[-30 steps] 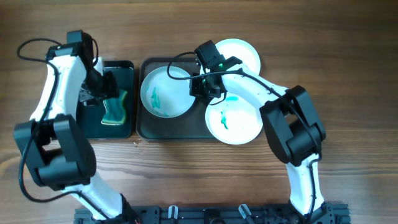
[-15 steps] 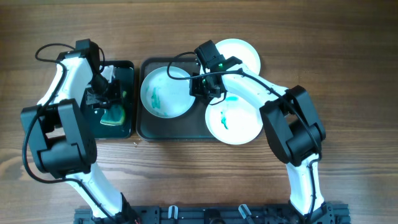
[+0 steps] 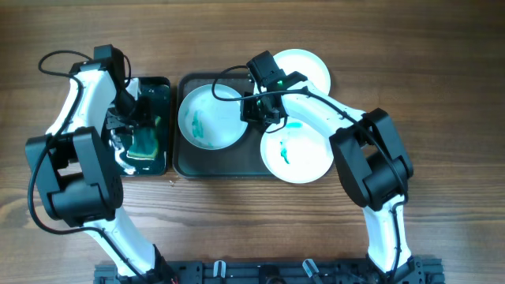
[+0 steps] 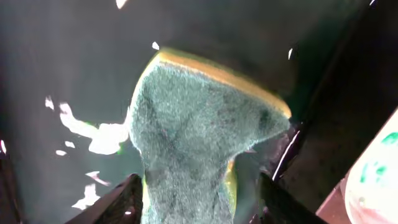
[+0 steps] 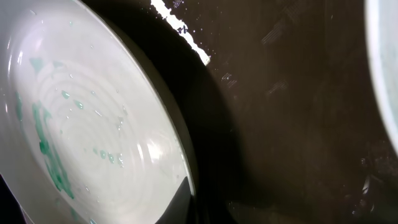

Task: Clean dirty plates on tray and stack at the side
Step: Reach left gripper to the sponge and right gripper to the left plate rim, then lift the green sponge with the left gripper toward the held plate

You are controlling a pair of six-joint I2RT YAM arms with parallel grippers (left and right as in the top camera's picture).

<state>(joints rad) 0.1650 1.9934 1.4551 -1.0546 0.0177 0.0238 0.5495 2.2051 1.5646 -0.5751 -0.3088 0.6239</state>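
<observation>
Three white plates show in the overhead view. One with teal smears lies on the left of the dark tray. A second smeared plate sits at the tray's front right, and an unmarked one at its back right. My right gripper is shut on the left plate's right rim; the right wrist view shows a finger on that plate. My left gripper is closing on the green sponge, around its narrowed end low in the small black tray.
The black sponge tray holds water that glints white. It stands just left of the big tray, whose wet dark floor fills the right wrist view. Bare wooden table lies around both trays. A plate edge shows at the left wrist view's right.
My left arm has lowered over the black tray, bringing the gripper down to the sponge. The right arm and the plates have not moved.
</observation>
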